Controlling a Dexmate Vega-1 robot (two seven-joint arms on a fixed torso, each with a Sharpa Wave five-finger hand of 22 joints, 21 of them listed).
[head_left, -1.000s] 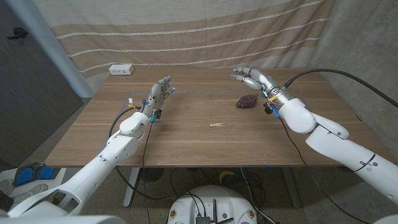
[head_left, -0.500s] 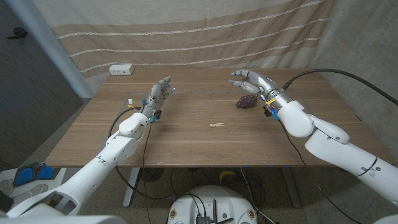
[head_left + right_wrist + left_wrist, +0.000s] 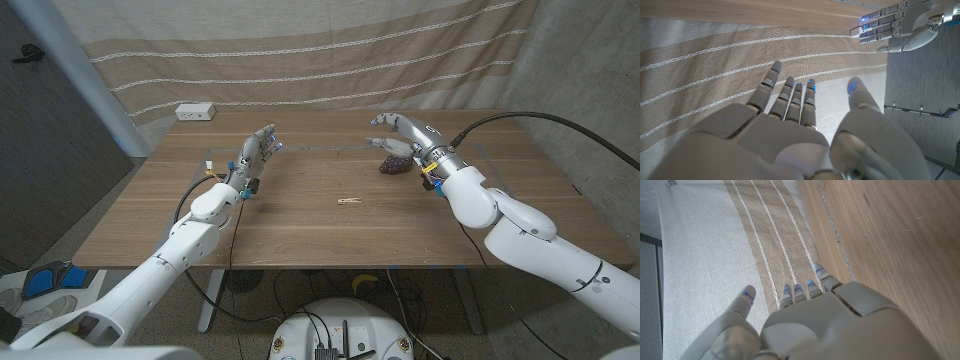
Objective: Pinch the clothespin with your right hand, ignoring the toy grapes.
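Observation:
A small wooden clothespin (image 3: 350, 201) lies on the wooden table (image 3: 300, 225) near its middle. The dark purple toy grapes (image 3: 395, 164) sit to its far right. My right hand (image 3: 403, 132) hovers open just above and behind the grapes, fingers spread and pointing left; the right wrist view shows its fingers (image 3: 790, 95) apart with nothing in them. My left hand (image 3: 256, 152) is raised over the table's far left part, open and empty, its fingers (image 3: 805, 287) extended; it also appears across the table as my left hand (image 3: 895, 25) in the right wrist view.
A white power strip (image 3: 195, 112) lies at the table's far left corner. A striped beige curtain (image 3: 300, 50) hangs behind the table. A black cable (image 3: 530, 115) runs from my right forearm off to the right.
My right hand has moved lower and slightly left, closer over the grapes. The left hand, clothespin and grapes have stayed put.

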